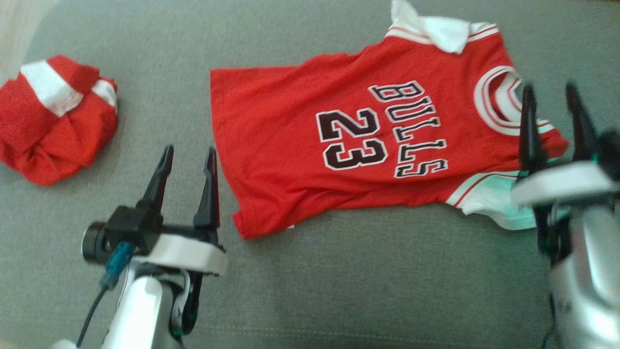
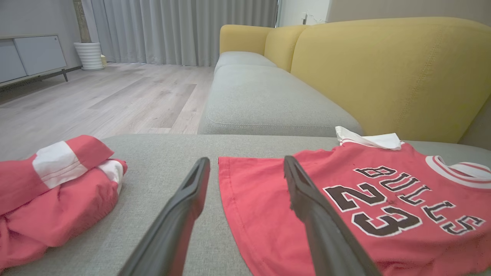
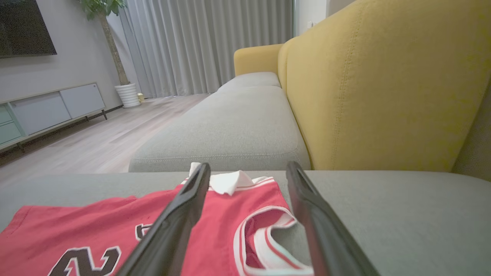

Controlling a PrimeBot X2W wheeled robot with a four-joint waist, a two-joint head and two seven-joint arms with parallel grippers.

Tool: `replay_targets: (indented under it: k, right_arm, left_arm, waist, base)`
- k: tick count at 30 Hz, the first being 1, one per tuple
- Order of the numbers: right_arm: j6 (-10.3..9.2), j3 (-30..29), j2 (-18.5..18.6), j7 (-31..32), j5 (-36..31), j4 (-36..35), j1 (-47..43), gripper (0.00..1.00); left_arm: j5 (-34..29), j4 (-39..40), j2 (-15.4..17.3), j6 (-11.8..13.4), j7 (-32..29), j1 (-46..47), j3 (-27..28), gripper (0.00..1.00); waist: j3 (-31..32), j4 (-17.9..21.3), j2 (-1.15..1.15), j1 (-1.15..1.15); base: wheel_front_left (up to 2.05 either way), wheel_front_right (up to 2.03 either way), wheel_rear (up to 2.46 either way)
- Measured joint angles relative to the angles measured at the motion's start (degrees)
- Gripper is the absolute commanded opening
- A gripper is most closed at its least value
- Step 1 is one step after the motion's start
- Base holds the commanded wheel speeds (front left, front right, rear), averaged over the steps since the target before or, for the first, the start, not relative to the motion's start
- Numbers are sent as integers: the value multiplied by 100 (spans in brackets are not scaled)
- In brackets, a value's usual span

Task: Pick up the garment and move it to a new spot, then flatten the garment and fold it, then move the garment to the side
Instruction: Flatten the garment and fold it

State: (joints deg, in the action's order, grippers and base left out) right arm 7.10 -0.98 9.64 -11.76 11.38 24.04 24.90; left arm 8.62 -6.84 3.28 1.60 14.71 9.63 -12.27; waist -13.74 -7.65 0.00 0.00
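From the head view, the red jersey [image 1: 339, 145] lies spread on the grey sofa cushion [image 1: 339, 300], hem toward the left end effector [image 1: 190, 149] and collar toward the right end effector [image 1: 549, 86]. Both are spread and hold nothing. The right one is blurred, so it may be touching the sleeve edge or just above it. A second red garment [image 1: 53, 121] sits crumpled well apart on the left.

We judge flattening nearly done and folding next. It would go best if we pinch the near hem corner and the near sleeve together, lift evenly, and lay that edge over the far one.

In the left wrist view, "BULLS" [image 2: 416, 193] and "23" [image 2: 378, 214] read clearly in black with white outline.

In the right wrist view, the white-trimmed neck opening [image 3: 268, 237] gapes between the fingers; we can read no brand label.
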Motion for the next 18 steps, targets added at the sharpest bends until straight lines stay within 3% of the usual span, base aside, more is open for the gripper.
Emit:
replay_targets:
  k: [9, 18]
  right_arm:
    - [0, -344, -558, 760, -278, -2082, -2218, 100]
    - [0, -271, -698, 1258, -383, -2928, -3154, 100]
  left_arm:
    - [0, -110, 111, 51, 0, -622, 48, 100]
    - [1, -188, 175, 94, -7, -957, 16, 100]
  waist:
    - [595, 284, 0, 0]
    - [915, 410, 0, 0]
  base:
    - [0, 0, 0]
    - [0, 0, 0]
